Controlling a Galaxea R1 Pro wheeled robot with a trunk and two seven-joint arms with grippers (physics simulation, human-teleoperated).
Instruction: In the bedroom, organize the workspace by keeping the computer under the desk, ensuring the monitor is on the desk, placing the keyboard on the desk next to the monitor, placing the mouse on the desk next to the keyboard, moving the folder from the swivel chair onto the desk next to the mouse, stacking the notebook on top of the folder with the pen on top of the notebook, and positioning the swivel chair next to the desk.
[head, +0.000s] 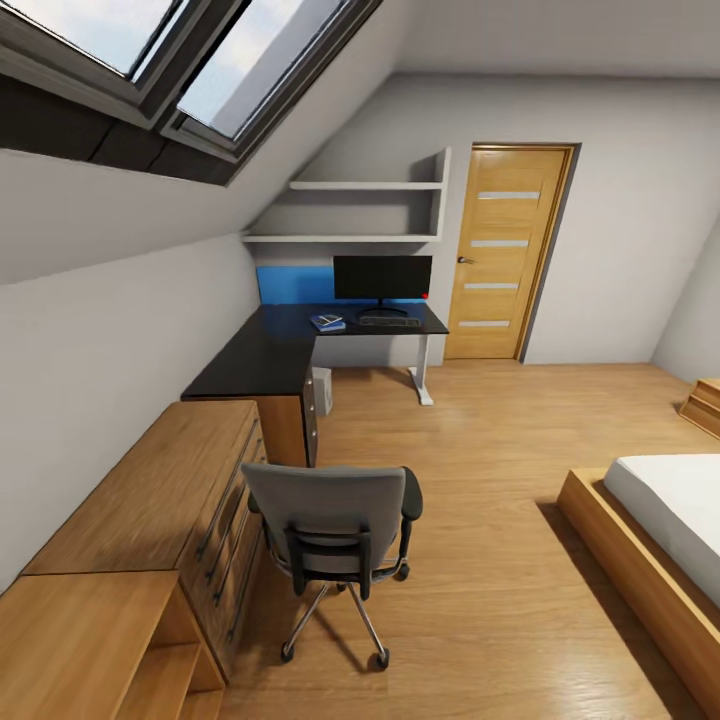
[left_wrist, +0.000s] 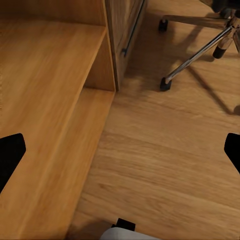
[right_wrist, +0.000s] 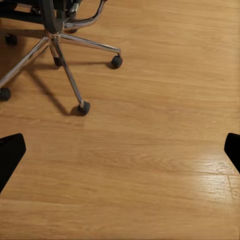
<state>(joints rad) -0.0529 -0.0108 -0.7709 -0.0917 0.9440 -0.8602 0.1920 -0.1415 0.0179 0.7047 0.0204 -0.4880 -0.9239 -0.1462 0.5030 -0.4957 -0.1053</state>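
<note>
The grey swivel chair (head: 332, 525) stands on the wood floor with its back toward me, well short of the black L-shaped desk (head: 270, 350); its backrest hides the seat. On the desk's far wing the monitor (head: 382, 278) is upright, with a dark keyboard (head: 388, 321) in front of it and a blue book-like item (head: 327, 322) to the left. The pale computer tower (head: 322, 390) sits under the desk. My left gripper (left_wrist: 121, 155) hangs open over the floor beside a low shelf. My right gripper (right_wrist: 121, 152) is open over bare floor near the chair's chrome base (right_wrist: 60, 40).
A wooden dresser (head: 160, 490) and low shelf unit (left_wrist: 50, 100) line the left wall under the sloped ceiling. A bed (head: 670, 520) on a wooden frame lies at the right. A closed door (head: 505, 250) is to the right of the desk. Open floor runs between chair and desk.
</note>
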